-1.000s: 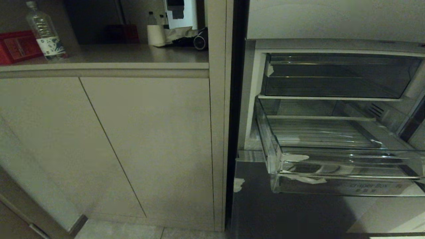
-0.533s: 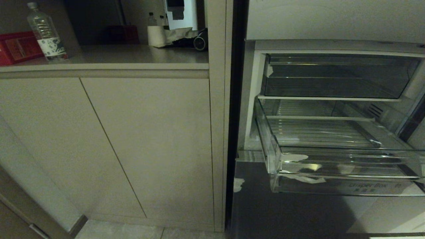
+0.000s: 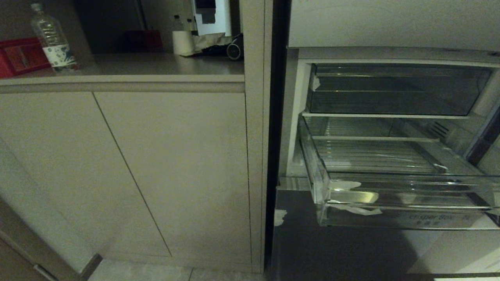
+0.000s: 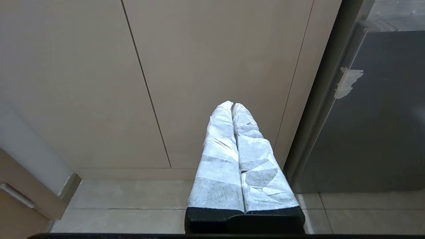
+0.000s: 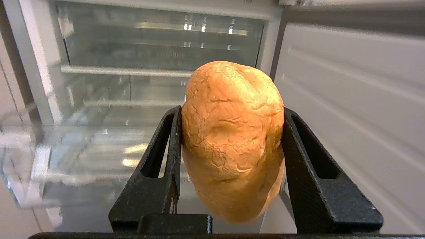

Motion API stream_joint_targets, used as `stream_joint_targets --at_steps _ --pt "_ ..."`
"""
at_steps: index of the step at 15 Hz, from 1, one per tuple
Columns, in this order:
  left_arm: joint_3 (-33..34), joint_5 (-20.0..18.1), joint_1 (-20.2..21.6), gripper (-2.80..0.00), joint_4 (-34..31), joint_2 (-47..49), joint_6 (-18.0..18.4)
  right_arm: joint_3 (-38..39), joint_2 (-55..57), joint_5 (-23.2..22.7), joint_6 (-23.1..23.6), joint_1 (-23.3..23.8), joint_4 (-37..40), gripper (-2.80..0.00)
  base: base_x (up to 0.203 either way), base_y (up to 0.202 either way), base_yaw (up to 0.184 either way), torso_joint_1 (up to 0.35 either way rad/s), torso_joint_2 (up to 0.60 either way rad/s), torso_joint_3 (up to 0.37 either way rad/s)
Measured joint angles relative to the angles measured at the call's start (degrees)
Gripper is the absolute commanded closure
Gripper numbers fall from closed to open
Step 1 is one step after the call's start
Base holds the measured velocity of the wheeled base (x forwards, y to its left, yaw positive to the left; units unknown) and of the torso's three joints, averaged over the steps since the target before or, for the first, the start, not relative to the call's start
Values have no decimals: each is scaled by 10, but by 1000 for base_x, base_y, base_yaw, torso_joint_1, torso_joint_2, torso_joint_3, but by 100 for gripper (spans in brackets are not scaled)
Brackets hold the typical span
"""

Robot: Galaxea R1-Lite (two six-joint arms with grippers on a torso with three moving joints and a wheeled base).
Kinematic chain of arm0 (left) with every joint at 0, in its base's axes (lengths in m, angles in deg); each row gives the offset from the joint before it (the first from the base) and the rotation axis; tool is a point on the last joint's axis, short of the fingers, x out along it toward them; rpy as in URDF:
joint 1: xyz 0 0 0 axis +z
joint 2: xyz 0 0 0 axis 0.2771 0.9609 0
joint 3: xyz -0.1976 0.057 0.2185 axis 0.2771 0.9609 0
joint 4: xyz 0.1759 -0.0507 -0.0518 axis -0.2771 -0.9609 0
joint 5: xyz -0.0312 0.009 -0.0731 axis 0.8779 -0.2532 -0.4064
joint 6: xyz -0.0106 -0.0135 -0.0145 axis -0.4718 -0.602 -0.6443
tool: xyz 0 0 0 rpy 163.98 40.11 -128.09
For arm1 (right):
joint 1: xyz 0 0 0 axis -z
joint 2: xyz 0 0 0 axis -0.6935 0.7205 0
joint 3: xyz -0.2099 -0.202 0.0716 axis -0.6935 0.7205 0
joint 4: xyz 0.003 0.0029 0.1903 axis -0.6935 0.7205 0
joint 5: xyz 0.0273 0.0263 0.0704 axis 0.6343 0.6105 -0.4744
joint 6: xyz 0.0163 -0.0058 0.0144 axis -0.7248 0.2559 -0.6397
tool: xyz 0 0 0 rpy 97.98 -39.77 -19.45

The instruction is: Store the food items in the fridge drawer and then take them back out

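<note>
Bread roll (image 5: 232,139), orange-brown and crackled, sits clamped between the black fingers (image 5: 159,172) of the right gripper (image 5: 230,132), held in front of the open fridge; only the right wrist view shows it (the head view catches neither arm). Beyond the roll that view gives a blurred look at the fridge drawer (image 5: 76,156). From the head view the fridge drawer (image 3: 390,191) stands pulled out below a darker bin (image 3: 394,91), its ribbed bottom bare and whitish tape scraps (image 3: 345,185) on its front corner. Left of the drawer are beige cabinet doors (image 3: 129,168) under a counter (image 3: 156,64) with a water bottle (image 3: 52,39). In the left wrist view alone, the left gripper (image 4: 232,106), wrapped in white, hangs before those cabinet doors (image 4: 206,66) with its jaws pressed together, holding nothing.
</note>
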Motion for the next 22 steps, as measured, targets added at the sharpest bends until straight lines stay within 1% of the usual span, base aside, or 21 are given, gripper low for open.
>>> stream_joint_targets --at_steps 2,5,7,9,10,11,12,13,14,16,17,19,20,22 --pt "0 0 0 0 0 0 0 4 -2 0 12 -1 0 0 2 5 -156 5 2 7" --pt "0 0 0 0 0 0 0 4 -10 -8 53 -15 -1 0 0 8 -172 1 -2 1" --pt "0 0 0 0 0 0 0 -2 -20 -44 66 -34 -9 0 -1 8 -177 101 -202 -125" --pt "0 0 0 0 0 0 0 -12 -27 -87 68 -44 -58 0 -2 8 -155 61 -146 -84" --pt "0 0 0 0 0 0 0 -16 -29 -118 69 -47 -92 0 0 8 -105 27 -66 -36" --pt "0 0 0 0 0 0 0 -22 -29 -141 69 -48 -119 0 0 0 0 20 -38 -18" --pt "0 0 0 0 0 0 0 -34 -29 -146 67 -48 -142 0 0 0 0 0 0 0" --pt "0 0 0 0 0 0 0 -51 -25 -140 63 -46 -153 0 0 0 0 0 0 0" --pt "0 0 0 0 0 0 0 -72 -18 -120 60 -40 -156 0 0 0 0 0 0 0" --pt "0 0 0 0 0 0 0 -122 5 -63 51 -23 -153 0 0 0 0 0 0 0" --pt "0 0 0 0 0 0 0 -148 20 -30 41 -13 -139 0 0 0 0 0 0 0" --pt "0 0 0 0 0 0 0 -189 44 28 33 6 -73 0 0 0 0 0 0 0" --pt "0 0 0 0 0 0 0 -203 55 49 26 23 -44 0 0 0 0 0 0 0" --pt "0 0 0 0 0 0 0 -228 82 63 -7 82 -3 0 0 0 0 0 0 0"
